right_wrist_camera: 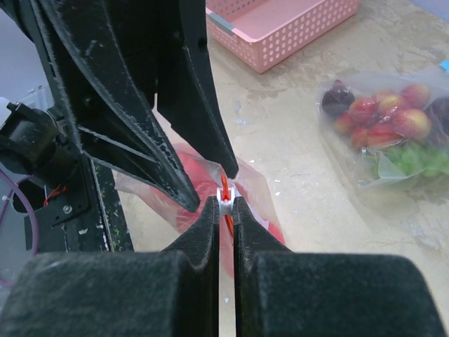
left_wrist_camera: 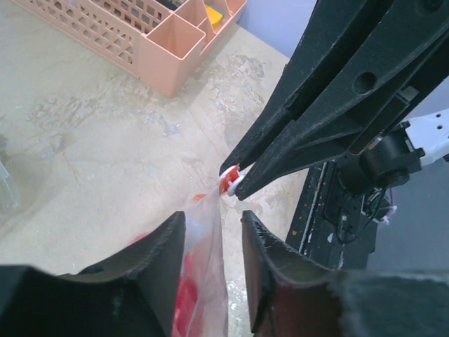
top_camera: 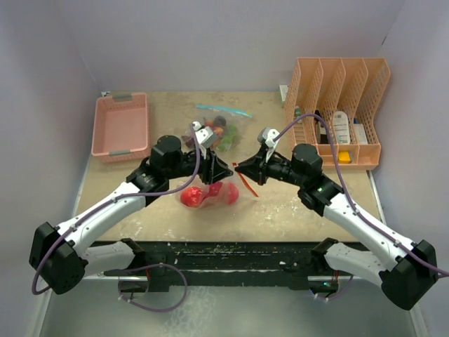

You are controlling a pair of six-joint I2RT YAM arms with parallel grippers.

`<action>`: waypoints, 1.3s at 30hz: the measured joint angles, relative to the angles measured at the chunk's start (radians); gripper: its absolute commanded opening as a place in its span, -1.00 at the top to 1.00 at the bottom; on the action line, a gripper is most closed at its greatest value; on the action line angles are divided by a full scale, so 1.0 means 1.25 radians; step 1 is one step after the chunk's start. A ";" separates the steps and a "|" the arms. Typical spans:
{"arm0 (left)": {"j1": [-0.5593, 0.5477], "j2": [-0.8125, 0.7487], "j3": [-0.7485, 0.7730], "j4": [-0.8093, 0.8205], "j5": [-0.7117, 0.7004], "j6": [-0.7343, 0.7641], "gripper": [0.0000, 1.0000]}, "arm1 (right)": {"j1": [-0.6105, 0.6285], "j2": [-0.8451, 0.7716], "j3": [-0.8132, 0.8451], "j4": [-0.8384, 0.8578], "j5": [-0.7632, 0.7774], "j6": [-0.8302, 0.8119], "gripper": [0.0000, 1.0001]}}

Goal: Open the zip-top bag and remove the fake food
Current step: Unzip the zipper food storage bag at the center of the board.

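Right gripper (right_wrist_camera: 225, 205) on clear, red-zippered bag (right_wrist_camera: 256, 195)

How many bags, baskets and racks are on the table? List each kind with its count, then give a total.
Bags: 2, the near bag and the far bag
Pink basket: 1
Orange rack: 1
Total: 4

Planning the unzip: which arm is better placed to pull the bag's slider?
Right. The right gripper is shut on the white slider; the left gripper only straddles the bag, fingers apart.
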 measured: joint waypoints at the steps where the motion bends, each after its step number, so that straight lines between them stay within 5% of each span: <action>1: 0.000 0.008 0.000 0.008 0.005 0.000 0.44 | 0.000 0.000 0.000 -0.001 0.000 0.000 1.00; 5: 0.000 0.027 -0.005 0.042 0.018 -0.003 1.00 | 0.000 0.000 0.000 -0.001 -0.004 0.000 1.00; 27: 0.000 -0.064 -0.021 0.089 -0.009 -0.051 1.00 | 0.000 0.018 -0.035 0.038 -0.003 0.001 1.00; 39: 0.000 -0.198 0.041 -0.041 -0.085 -0.076 1.00 | 0.001 0.068 -0.100 0.075 0.028 0.036 1.00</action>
